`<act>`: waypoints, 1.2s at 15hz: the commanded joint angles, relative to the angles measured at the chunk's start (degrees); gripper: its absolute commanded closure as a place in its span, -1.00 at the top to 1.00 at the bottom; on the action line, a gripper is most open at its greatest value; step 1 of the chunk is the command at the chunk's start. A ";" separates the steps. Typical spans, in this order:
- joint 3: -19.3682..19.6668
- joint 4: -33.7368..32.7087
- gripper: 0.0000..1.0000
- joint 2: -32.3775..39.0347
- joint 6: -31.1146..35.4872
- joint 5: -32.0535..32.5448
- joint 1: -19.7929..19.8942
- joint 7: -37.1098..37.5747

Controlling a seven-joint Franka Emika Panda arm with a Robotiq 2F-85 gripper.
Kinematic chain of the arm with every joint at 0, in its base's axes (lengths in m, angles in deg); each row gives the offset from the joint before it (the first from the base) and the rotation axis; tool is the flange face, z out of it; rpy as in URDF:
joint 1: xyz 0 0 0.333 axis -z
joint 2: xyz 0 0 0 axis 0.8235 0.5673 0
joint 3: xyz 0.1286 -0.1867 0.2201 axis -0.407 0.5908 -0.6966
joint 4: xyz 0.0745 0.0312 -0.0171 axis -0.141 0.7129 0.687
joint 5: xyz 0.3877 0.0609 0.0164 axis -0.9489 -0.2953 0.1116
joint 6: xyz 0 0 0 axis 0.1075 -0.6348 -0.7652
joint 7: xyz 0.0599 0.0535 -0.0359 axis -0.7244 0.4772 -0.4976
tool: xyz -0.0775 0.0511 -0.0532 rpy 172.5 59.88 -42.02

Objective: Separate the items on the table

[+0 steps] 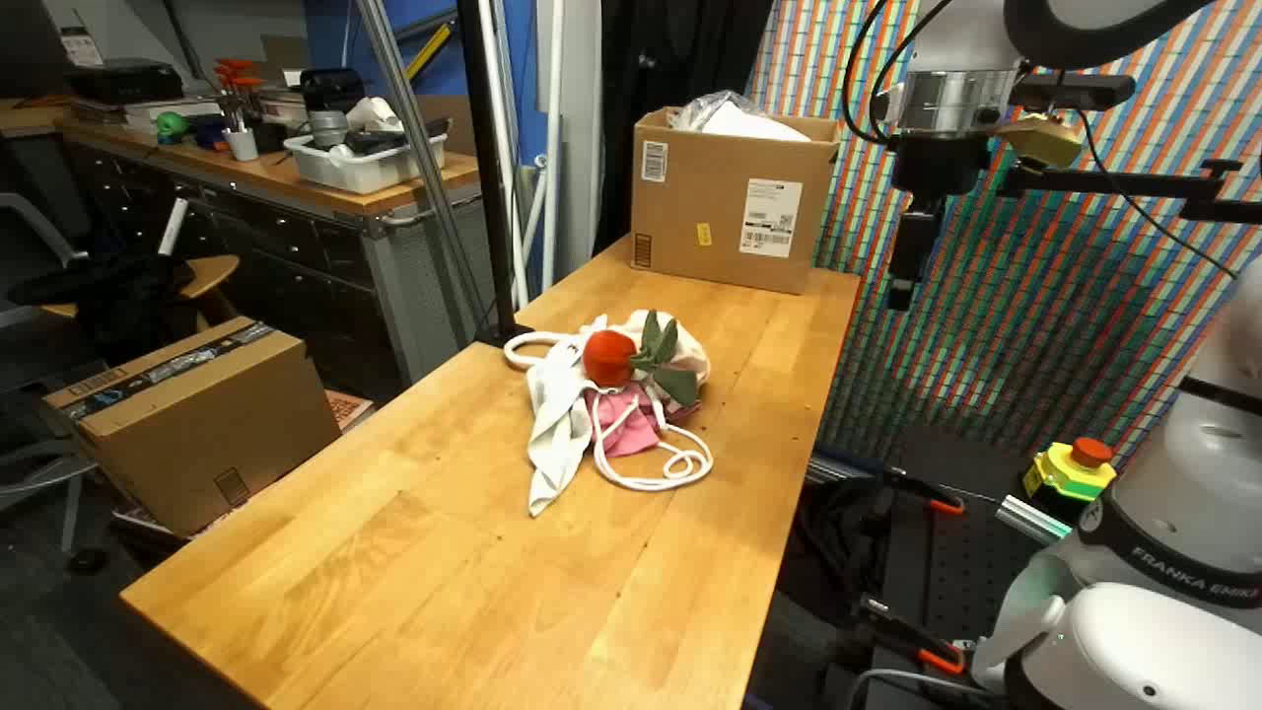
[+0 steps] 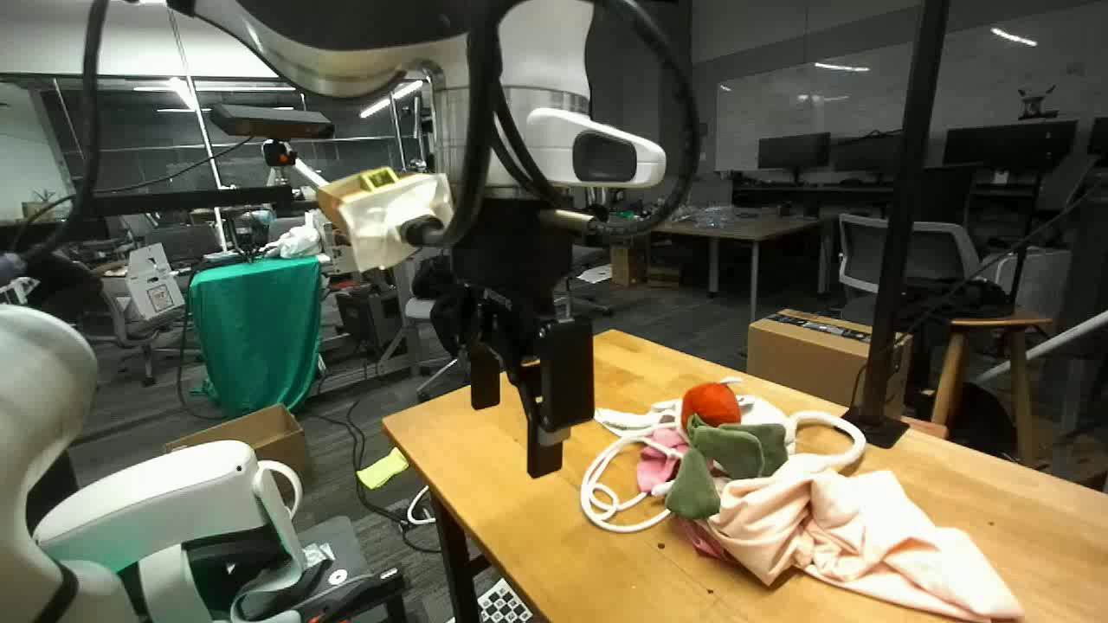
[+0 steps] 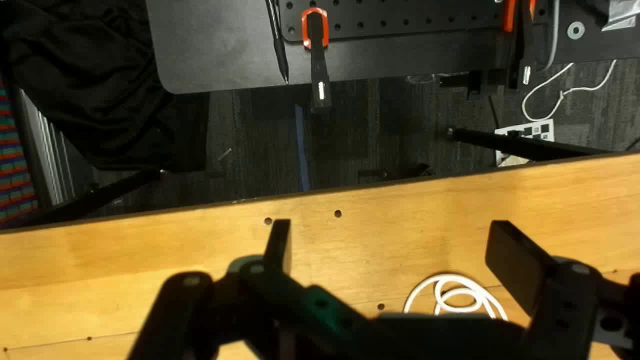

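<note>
Two fingers [image 3: 278, 245] spread v. wide, gap btwn; tool [image 3: 392, 237] well apart fr. items [image 1: 616, 409].

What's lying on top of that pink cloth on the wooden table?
White rope crosses over the pink cloth. In an exterior view, green leaf shapes hide part of it; whether they rest on it, I can't tell. Anything underneath the cloth is hidden.

Plenty of warm brightness on the long, light-brown wooden tabletop [image 1: 473, 582], and look, the black, flat-fronted drawers [image 1: 276, 232] beyond it sit in gloom. In an exterior view, white streaks of light [image 2: 840, 67] glint across the wide grey wall board [image 2: 805, 112]. Over to the wrist view: dark grey carpet [image 3: 250, 135] lies in deep shadow, and the black two-fingered gripper [image 3: 389, 240] looks soft, out of focus.
</note>
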 commanded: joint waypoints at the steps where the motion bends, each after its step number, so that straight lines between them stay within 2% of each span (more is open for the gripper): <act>1: -0.16 -0.24 1.00 -0.01 -0.10 -0.12 0.15 -0.08; 4: -0.56 -0.42 1.00 0.38 0.32 0.00 -0.02 0.24; 7: -2.61 -2.21 1.00 3.30 1.40 0.27 -1.82 0.24; 12: -6.90 -9.87 1.00 13.24 4.35 1.19 -5.64 -0.51; 18: -8.55 -21.98 1.00 27.82 12.46 3.31 -7.54 -2.37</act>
